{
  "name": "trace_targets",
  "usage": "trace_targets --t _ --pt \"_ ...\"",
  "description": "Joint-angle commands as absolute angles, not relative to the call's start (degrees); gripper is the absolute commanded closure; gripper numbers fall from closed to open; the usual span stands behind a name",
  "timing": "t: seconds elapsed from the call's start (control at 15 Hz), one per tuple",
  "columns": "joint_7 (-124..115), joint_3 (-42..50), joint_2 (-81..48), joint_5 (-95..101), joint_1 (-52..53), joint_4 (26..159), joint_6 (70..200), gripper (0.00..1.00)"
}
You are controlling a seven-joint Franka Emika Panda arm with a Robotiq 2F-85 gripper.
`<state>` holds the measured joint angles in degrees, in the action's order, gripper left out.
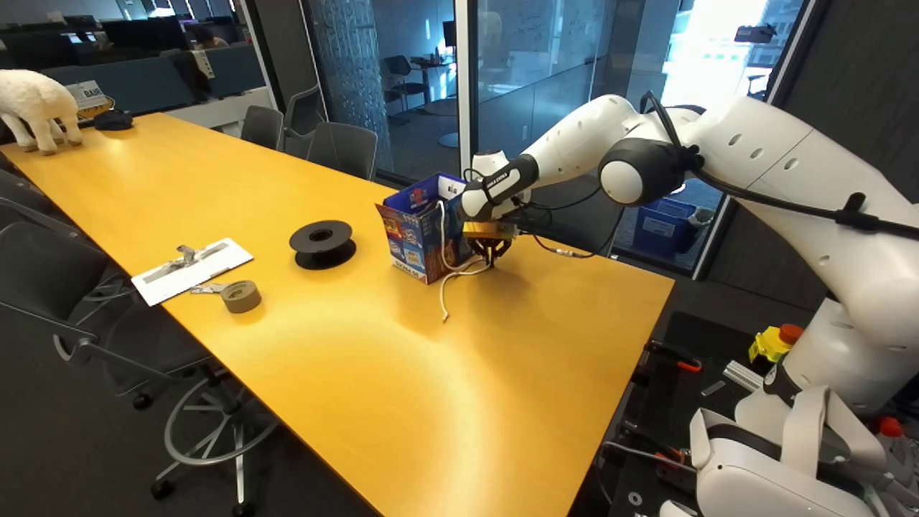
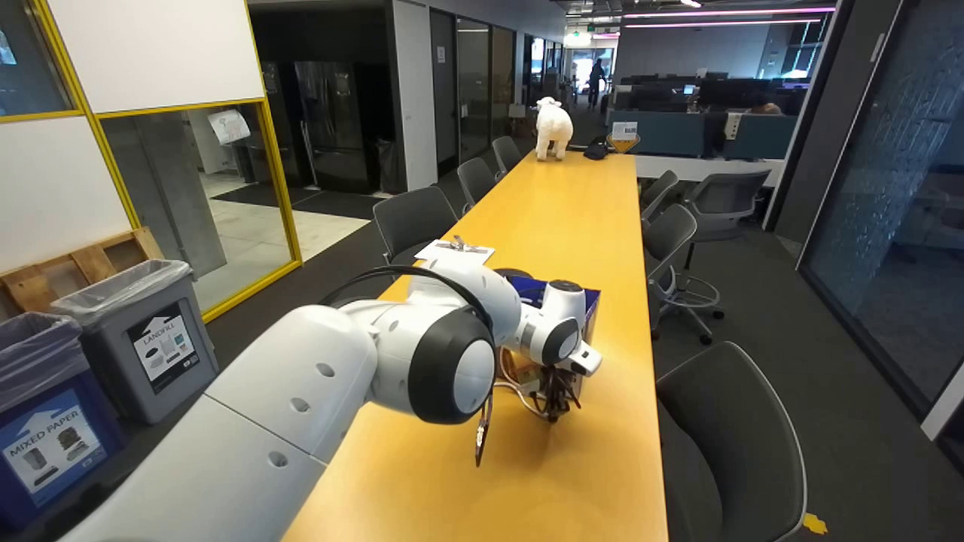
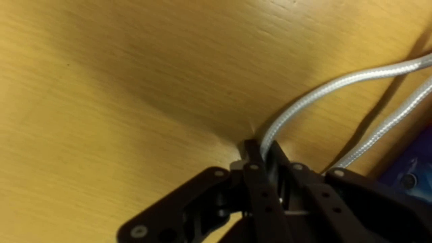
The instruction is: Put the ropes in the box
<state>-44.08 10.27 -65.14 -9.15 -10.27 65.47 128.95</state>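
Note:
A white rope [image 1: 443,291] lies partly on the table and partly hangs over the near rim of the open blue cardboard box [image 1: 409,248]. The gripper [image 1: 491,260] is low at the table beside the box. In the wrist view the gripper [image 3: 262,145] is shut on the rope [image 3: 334,86], which passes between the fingertips. A further stretch of rope runs off right toward the box, whose blue side [image 3: 413,172] shows at the right edge. In an exterior view the arm hides much of the box [image 2: 595,301], and a piece of rope [image 2: 520,388] shows beside the gripper [image 2: 553,410].
A black spool [image 1: 322,244] stands on the wooden table [image 1: 402,388] beyond the box. A tape roll [image 1: 241,296], scissors [image 1: 208,288] and a white clipboard [image 1: 190,271] lie near the table's long edge. A toy sheep [image 1: 36,104] stands at the far end. Chairs line the table.

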Motion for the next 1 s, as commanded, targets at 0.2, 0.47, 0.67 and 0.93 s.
trace_targets --t 0.2,0.47,0.67,0.93 --pt "-42.5 8.4 -66.4 -10.6 -12.2 61.9 127.4 0.93" --pt "-41.0 7.5 -63.9 -11.2 -12.7 63.1 129.1 0.92" --pt "-39.1 5.6 -59.6 -11.3 -13.4 65.7 132.4 0.92" --pt "-35.0 1.1 -53.7 -14.8 -15.5 69.6 140.7 0.93"
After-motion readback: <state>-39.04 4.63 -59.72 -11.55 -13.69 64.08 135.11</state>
